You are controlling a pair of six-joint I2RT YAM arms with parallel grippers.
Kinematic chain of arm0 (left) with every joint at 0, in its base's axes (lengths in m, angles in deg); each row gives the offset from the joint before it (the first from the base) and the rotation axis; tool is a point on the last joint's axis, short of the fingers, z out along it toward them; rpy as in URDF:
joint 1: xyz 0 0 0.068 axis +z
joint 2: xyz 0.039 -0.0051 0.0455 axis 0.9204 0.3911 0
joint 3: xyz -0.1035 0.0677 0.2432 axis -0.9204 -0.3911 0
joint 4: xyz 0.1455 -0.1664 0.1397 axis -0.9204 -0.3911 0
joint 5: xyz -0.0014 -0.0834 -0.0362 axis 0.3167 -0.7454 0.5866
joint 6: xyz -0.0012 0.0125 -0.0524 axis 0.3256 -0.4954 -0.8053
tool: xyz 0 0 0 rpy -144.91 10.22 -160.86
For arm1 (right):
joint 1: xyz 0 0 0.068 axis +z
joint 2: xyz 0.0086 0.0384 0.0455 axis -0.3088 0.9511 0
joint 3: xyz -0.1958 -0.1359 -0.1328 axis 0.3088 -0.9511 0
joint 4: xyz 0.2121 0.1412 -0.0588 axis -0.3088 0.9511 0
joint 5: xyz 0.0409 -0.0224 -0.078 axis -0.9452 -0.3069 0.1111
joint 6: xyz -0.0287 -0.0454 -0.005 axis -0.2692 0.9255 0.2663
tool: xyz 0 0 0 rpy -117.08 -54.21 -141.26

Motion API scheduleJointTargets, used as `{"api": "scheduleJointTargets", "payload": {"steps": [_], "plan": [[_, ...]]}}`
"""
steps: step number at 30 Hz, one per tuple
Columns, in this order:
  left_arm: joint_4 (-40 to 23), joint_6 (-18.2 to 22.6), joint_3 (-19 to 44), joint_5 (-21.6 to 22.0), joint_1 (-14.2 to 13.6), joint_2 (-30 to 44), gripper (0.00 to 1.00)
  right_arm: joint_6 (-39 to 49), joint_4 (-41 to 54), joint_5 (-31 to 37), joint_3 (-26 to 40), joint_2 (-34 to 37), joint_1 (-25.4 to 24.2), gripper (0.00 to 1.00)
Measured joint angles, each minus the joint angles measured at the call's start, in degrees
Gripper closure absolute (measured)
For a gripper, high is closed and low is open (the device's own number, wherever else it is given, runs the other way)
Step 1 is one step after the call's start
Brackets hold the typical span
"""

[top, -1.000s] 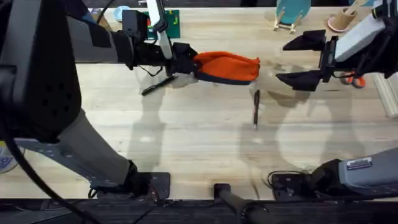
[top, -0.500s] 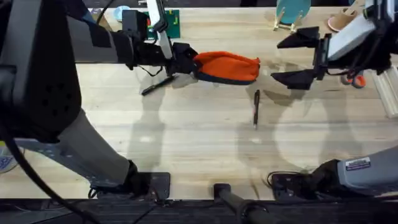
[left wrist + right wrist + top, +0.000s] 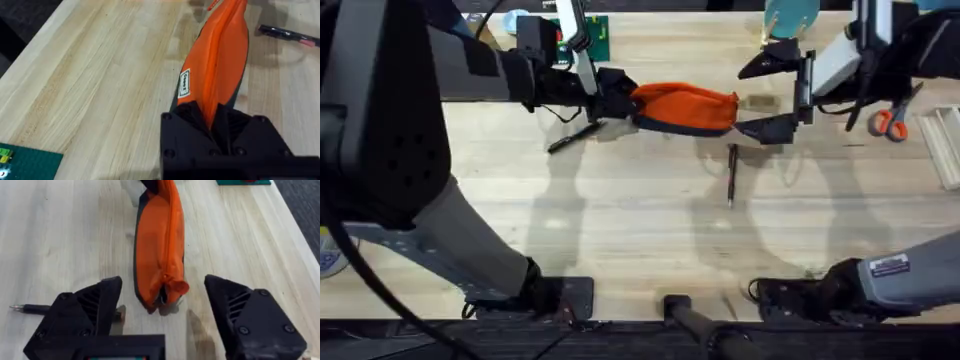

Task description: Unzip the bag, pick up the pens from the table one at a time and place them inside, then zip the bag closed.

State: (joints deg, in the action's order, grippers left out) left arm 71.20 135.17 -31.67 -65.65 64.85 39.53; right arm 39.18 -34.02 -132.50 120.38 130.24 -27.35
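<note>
Item 1. The pencil pouch (image 3: 686, 107): orange fabric with a dark navy bottom strip, lying lengthwise toward the far edge of the bench (image 3: 620, 230), zipper seam uppermost. We judged it soft, light and apt to crumple or slide if tugged at one end alone; it wanted anchoring at one end while the zipper pull at the other was taken. We could not make out the pull itself, nor whether the zipper was open.

Item 2. The left hand (image 3: 610, 100): clenched on the pouch's left end, the orange cloth pinched between its black fingers (image 3: 190, 125) in the left wrist view.

Item 3. The right hand (image 3: 772, 92): spread wide, holding nothing, its fingers to either side of the pouch's bunched right end and, as far as we could tell, not touching it.

Item 4. Two black pens, both on the bench: one pen (image 3: 731, 174) nearer the front edge than the pouch's right end; the other pen (image 3: 574, 136) slantwise just beside the left hand. We judged them stiff, slim and prone to roll, best pinched mid-shaft.
</note>
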Motion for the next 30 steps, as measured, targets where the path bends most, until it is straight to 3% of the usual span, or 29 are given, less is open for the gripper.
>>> {"api": "scheduleJointTargets", "payload": {"steps": [8, 13, 17, 26, 30], "plan": [[0.04, 0.00, 0.00, 0.07, 0.00, 0.00, 0.895, -4.75, -2.40, 1.39, 0.10, 0.68, 0.72, 0.007], [0.20, 0.01, 0.00, 0.22, 0.00, 0.00, 0.883, -7.21, -3.81, 1.48, 0.33, 4.91, 0.90, 0.012], [0.20, 0.00, 0.00, 0.22, 0.00, 0.00, 0.883, -7.63, -4.13, 1.23, 0.33, 5.55, 1.01, 0.107], [0.22, 0.00, 0.00, 0.22, 0.00, 0.00, 0.879, -7.63, -4.22, -0.16, 0.33, 5.55, 1.01, 0.143], [0.22, 0.00, 0.00, 0.22, 0.00, 0.00, 0.879, -7.63, -4.13, -0.30, 0.33, 5.55, 1.01, 0.265]]}}
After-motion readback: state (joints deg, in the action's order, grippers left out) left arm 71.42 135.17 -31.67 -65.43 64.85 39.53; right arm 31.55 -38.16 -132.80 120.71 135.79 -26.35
